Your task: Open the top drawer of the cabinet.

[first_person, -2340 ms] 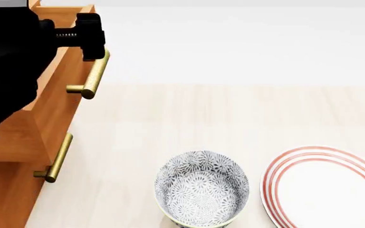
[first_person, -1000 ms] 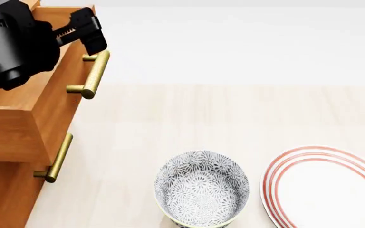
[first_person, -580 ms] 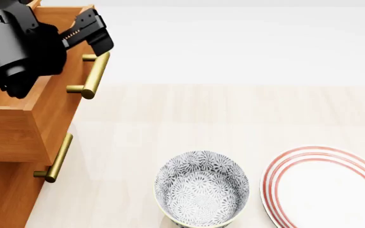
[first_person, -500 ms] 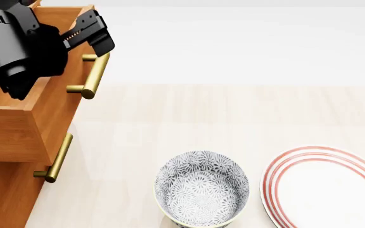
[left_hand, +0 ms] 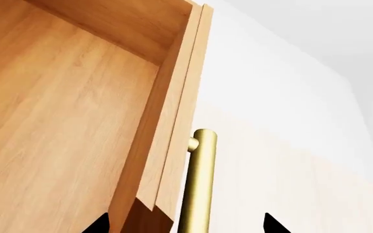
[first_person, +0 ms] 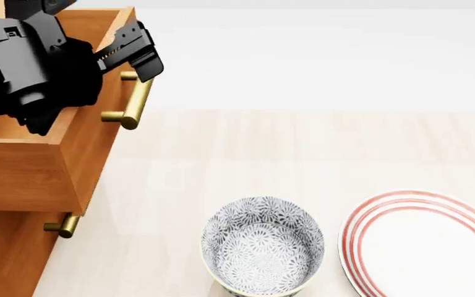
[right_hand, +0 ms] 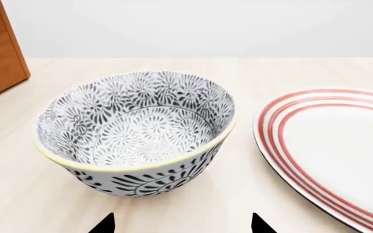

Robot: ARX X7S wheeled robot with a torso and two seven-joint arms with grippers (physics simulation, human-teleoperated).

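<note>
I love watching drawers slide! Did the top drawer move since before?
Yes. The top drawer slid farther out of the cabinet, toward the bowl, now covering most of the lower handle.

Cabinet left; bowl and plate right, on table.
Top drawer (first_person: 52,158) juts from the cabinet (first_person: 2,253), overhanging the lower handle (first_person: 62,225). Left gripper (first_person: 130,52) sits above the drawer's handle (first_person: 136,102). Bowl (first_person: 262,245) stands just left of plate (first_person: 432,244), on the table (first_person: 303,148).

In front of me a bowl (first_person: 263,250) with a grey floral pattern and a pale yellow rim sits upright on the light wood tabletop (first_person: 303,148). Just beside it, on my right, lies a white plate (first_person: 425,244) ringed with red stripes; I see a narrow gap between them.
</note>
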